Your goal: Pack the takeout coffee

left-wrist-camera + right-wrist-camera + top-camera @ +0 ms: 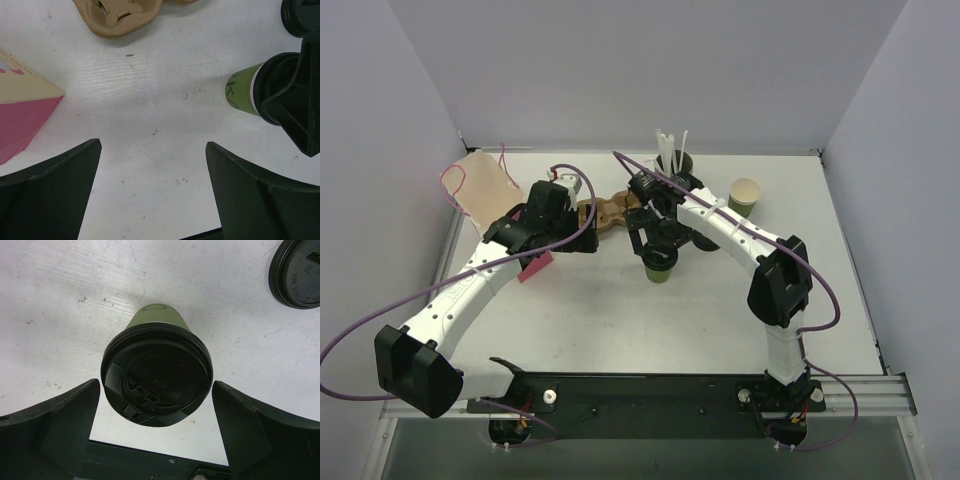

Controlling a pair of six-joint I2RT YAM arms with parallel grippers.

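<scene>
White table [620, 320]: we see right gripper [156, 386] jaws apart, straddling the green cup [156, 320] with black lid [157, 375] on; left gripper [152, 150] spread wide to its left.

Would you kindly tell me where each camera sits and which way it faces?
Top external: above, behind the arm bases, looking down on the table; both arms show.
Left wrist: faces down at the table; open left gripper at the bottom.
Right wrist: looks down on the lidded cup inside the right gripper.
Shared: all three show that cup.
</scene>
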